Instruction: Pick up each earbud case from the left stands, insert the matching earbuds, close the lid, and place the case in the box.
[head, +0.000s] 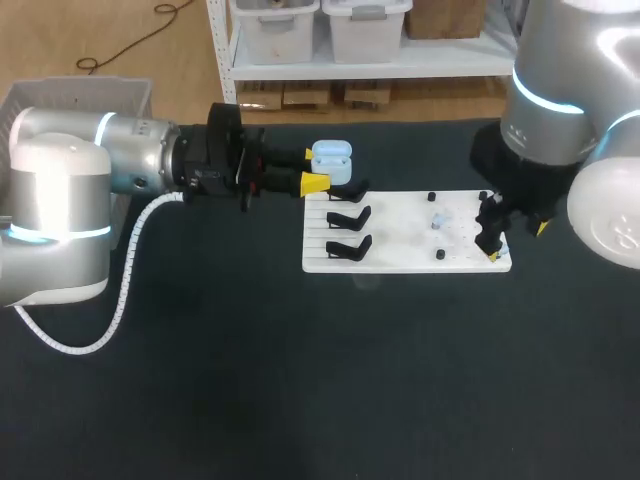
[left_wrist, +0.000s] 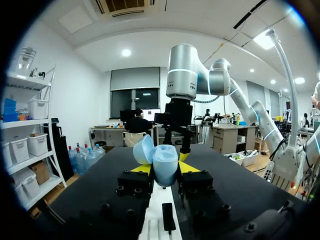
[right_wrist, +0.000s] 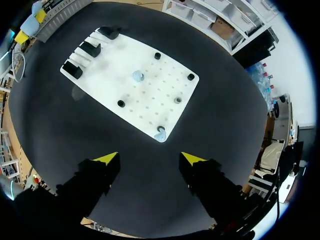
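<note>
two left fingers clamp the open blue case from both sides, above the board's far left corner; right fingers hang spread, empty, over its right edge.

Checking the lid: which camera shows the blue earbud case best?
The left wrist view: the earbud case sits close, lid open, between the left gripper's fingers. The head view shows it small from above; the right wrist view, a distant speck.
</note>
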